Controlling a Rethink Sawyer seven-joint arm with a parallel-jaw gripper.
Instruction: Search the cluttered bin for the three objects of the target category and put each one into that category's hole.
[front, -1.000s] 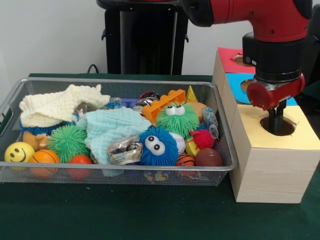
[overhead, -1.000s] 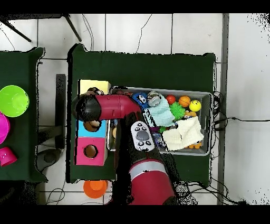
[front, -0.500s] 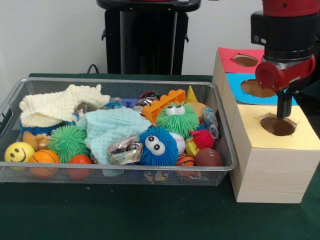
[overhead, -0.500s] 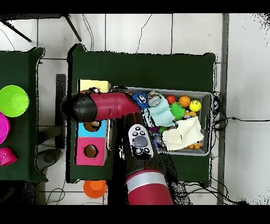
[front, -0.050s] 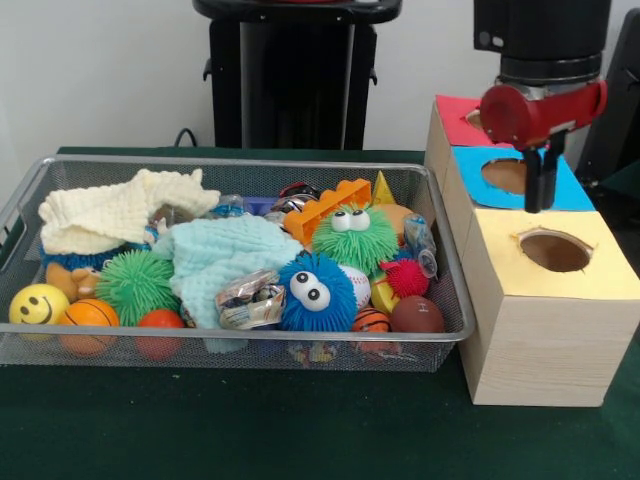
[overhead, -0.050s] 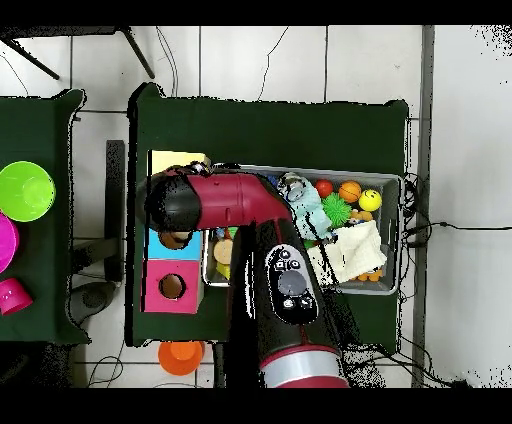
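My gripper (front, -0.050s: 540, 195) hangs above the yellow box (front, -0.050s: 545, 300) by the bin's (front, -0.050s: 240, 345) right end; fingers pressed together, empty.

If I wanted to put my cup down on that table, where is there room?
The bare green cloth along the front, below the wire bin and the yellow-topped box, is free. The bin is packed with balls, cloths and fuzzy toys. The gripper hangs above the boxes, so keep away from there.
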